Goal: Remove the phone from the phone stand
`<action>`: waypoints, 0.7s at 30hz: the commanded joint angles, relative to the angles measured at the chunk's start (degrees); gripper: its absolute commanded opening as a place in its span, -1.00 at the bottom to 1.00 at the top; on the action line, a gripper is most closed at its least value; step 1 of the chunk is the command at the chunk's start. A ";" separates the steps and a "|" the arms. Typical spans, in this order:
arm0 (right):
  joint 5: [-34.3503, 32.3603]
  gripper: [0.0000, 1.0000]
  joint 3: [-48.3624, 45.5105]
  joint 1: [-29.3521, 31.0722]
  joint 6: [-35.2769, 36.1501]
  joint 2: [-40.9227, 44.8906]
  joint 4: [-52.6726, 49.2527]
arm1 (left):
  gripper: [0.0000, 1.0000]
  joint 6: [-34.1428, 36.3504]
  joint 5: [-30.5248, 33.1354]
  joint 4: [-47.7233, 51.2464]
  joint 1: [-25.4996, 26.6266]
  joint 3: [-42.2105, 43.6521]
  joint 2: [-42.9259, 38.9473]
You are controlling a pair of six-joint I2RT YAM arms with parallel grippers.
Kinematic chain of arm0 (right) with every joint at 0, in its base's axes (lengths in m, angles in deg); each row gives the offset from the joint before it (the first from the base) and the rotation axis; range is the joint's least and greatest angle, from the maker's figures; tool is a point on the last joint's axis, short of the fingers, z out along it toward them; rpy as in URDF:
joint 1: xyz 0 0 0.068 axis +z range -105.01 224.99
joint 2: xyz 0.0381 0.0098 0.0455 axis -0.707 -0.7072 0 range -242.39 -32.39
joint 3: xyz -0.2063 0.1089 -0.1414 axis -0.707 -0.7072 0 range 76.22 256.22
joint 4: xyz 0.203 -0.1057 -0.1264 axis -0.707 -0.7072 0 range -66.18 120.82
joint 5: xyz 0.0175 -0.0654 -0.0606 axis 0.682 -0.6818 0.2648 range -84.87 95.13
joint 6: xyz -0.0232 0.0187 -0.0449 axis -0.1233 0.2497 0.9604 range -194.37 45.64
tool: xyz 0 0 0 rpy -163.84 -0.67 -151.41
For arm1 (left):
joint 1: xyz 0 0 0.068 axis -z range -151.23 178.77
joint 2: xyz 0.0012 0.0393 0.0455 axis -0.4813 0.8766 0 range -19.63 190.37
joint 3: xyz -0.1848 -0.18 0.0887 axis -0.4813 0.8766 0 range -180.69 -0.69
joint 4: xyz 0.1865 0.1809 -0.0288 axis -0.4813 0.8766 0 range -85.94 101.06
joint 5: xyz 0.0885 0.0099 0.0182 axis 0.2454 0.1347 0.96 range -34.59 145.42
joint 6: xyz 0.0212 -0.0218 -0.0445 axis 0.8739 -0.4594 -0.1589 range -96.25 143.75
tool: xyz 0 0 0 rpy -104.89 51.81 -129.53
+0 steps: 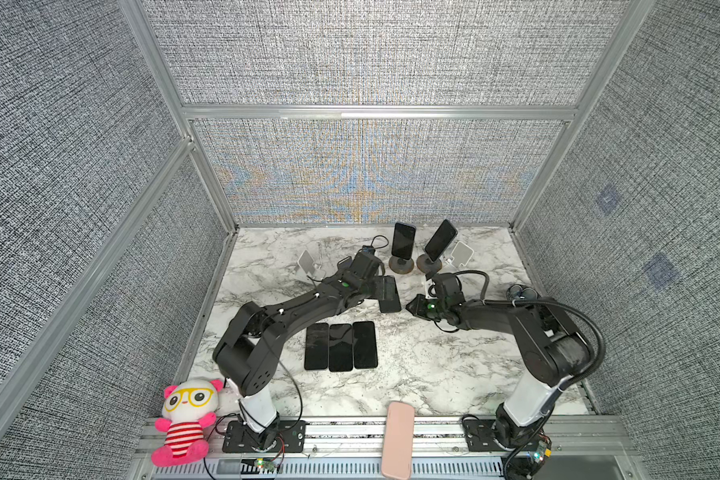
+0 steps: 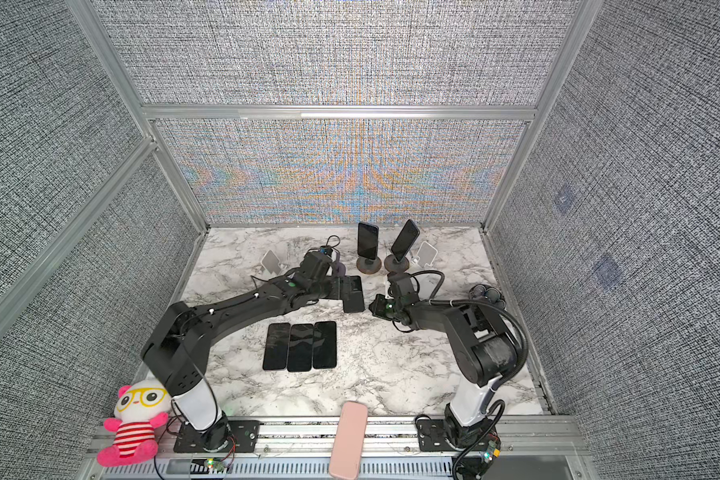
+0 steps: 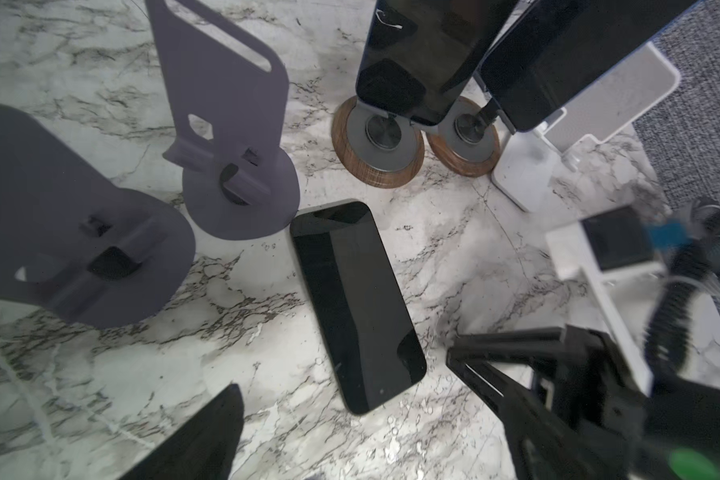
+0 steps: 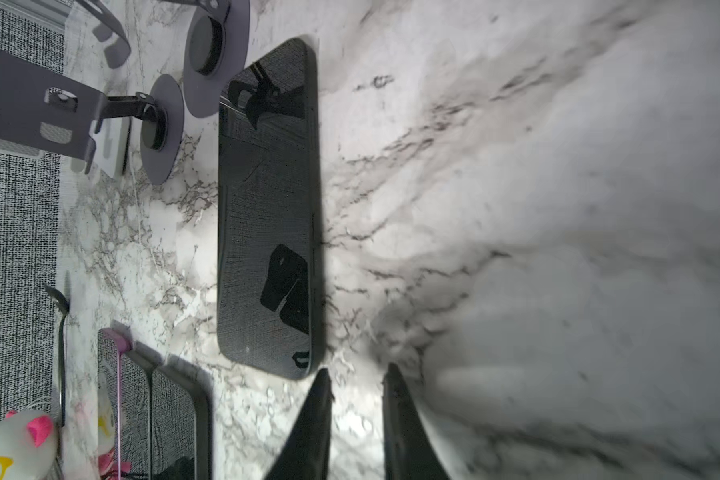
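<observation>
Phone (image 3: 356, 303) flat on the table (image 3: 100, 374), both arms stretched low toward it.
Left gripper (image 1: 385, 289) hangs over it, jaws wide, empty, partly hiding it in both top views; right gripper (image 4: 357, 372), slightly parted, grips nothing beside its end.

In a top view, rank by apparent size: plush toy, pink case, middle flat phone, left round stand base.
1. plush toy
2. pink case, though nearness to the camera may enlarge it
3. middle flat phone
4. left round stand base
</observation>
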 commanded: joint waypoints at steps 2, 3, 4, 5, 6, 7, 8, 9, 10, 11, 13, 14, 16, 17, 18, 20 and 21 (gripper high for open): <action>-4.77 -0.04 -2.52 -1.09 1.63 5.69 -3.99 | 0.97 -5.31 7.57 10.77 1.12 -7.33 6.33; -5.19 0.03 -2.89 -1.49 2.03 6.66 -4.76 | 0.97 -6.35 8.62 11.62 1.45 -8.35 7.60; -5.43 0.11 -3.23 -1.98 2.57 7.74 -5.53 | 0.97 -7.58 9.52 12.51 1.70 -9.50 8.84; -5.78 0.17 -3.62 -2.44 2.97 8.65 -6.06 | 0.97 -8.33 9.95 13.34 1.96 -10.65 10.51; -6.00 0.23 -3.97 -2.86 3.11 9.37 -6.22 | 0.97 -8.77 10.53 14.31 2.26 -11.86 11.84; -6.14 0.28 -4.38 -3.14 3.25 9.92 -6.28 | 0.97 -9.43 11.34 15.71 2.63 -13.54 13.15; -6.16 0.32 -4.74 -3.61 3.29 10.36 -6.35 | 0.96 -9.82 12.24 17.01 2.99 -15.17 14.40; -6.14 0.33 -5.00 -3.80 3.42 10.63 -6.24 | 0.96 -10.08 12.89 17.86 3.36 -16.47 15.50; -6.14 0.33 -5.35 -4.08 3.40 10.82 -5.94 | 0.96 -10.53 13.66 19.04 3.69 -18.07 16.77; -6.14 0.33 -5.78 -4.20 3.42 10.91 -5.46 | 0.95 -11.08 14.00 20.05 3.85 -19.70 17.99; -5.90 0.33 -6.44 -4.51 3.26 10.84 -4.63 | 0.94 -11.62 14.19 21.95 4.17 -22.64 20.71; -5.71 0.33 -6.70 -4.75 3.27 10.75 -4.26 | 0.93 -11.62 14.45 23.49 4.22 -24.61 22.23; -5.39 0.33 -6.89 -5.30 3.39 10.83 -4.07 | 0.90 -11.36 16.14 27.23 4.44 -29.03 25.15; -5.20 0.33 -7.13 -5.64 3.56 10.87 -3.91 | 0.89 -11.87 16.90 29.74 4.44 -31.46 26.59; -5.09 0.33 -7.38 -5.90 3.49 11.09 -3.87 | 0.89 -12.51 17.26 32.07 4.46 -33.40 27.74; -5.08 0.33 -8.02 -6.37 3.51 11.79 -3.44 | 0.88 -13.68 17.58 35.97 4.54 -37.43 30.29; -5.17 0.33 -8.28 -6.50 3.47 12.01 -3.25 | 0.87 -14.35 17.34 37.10 4.55 -38.59 31.15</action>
